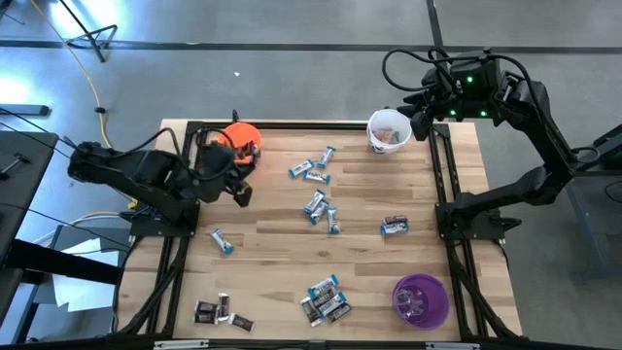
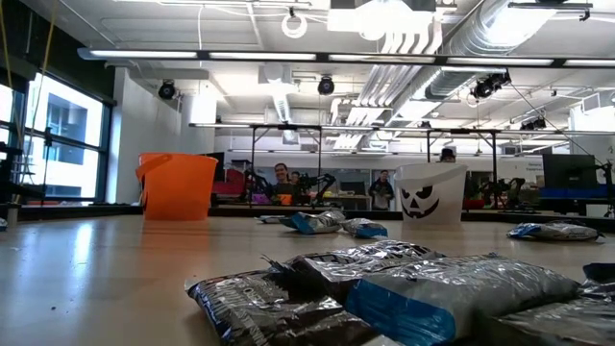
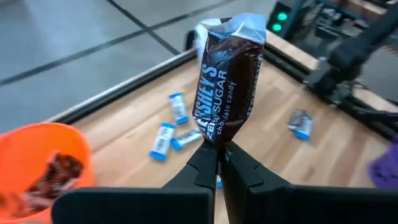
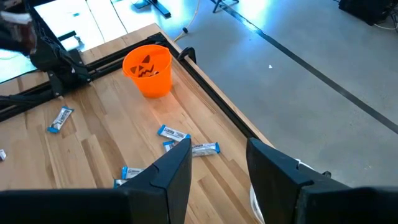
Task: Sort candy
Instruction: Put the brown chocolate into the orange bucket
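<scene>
Leftmost, the left gripper (image 3: 217, 149) hangs beside the orange cup (image 1: 242, 138), fingers pinched tight on the lower end of one dark brown candy (image 3: 227, 81), which stands upright above the fingertips. That arm reaches in from nine o'clock, elbow bent, its wrist by the cup at about eleven o'clock on the table (image 1: 282, 209). Three cups stand there: the orange one, a white cup (image 1: 389, 130) at one o'clock and a purple cup (image 1: 420, 298) at five o'clock. Loose candy lies in groups: one blue-and-white piece (image 1: 223, 241) at eight o'clock, three dark pieces (image 1: 221, 313) at seven, roughly six blue-and-white pieces (image 1: 317, 190) around the centre, a heap (image 1: 326, 298) at six and one piece (image 1: 394, 226) at three. The right gripper (image 4: 217, 162) hovers just beside the white cup, fingers spread and holding nothing, its arm folded back from three o'clock.
</scene>
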### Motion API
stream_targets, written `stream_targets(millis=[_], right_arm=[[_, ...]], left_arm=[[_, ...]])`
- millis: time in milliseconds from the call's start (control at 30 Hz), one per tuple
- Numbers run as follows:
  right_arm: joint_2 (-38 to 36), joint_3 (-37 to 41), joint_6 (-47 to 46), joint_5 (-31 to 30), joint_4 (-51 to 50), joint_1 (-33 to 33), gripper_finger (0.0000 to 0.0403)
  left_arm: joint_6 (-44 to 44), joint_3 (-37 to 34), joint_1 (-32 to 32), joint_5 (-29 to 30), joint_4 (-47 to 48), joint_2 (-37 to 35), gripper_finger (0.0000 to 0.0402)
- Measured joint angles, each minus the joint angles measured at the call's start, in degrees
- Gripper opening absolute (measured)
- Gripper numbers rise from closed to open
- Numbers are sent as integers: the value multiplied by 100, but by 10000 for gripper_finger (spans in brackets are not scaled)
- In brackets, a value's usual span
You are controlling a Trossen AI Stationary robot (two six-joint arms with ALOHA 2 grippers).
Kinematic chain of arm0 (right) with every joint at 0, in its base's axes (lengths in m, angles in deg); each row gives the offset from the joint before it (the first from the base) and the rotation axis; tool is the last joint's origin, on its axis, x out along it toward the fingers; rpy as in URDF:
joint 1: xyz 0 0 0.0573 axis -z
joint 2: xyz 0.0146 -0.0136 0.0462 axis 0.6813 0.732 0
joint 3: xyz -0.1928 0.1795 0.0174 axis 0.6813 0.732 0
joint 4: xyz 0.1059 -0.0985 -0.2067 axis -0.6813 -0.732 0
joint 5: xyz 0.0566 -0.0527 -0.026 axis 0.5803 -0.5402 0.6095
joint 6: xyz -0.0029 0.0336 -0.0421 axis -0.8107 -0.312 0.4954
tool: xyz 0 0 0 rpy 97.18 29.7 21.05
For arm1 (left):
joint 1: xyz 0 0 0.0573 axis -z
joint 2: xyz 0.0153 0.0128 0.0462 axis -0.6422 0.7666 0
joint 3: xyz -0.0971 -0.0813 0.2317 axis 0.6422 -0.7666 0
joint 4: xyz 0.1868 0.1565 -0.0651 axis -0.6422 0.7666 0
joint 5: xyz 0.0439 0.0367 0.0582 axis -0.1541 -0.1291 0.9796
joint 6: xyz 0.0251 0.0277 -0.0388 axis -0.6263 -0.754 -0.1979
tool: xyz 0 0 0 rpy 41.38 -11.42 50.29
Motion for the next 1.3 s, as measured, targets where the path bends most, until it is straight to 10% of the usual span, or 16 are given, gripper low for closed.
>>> stream_targets(millis=[467,1300], right_arm=[[1,0,1,0,0,1,149],[0,1,0,0,-1,0,149]], left_arm=[[-463,-5,-1355,641,963,-287,0],[-2103,-7,-5109,-2359,596,1038,0]])
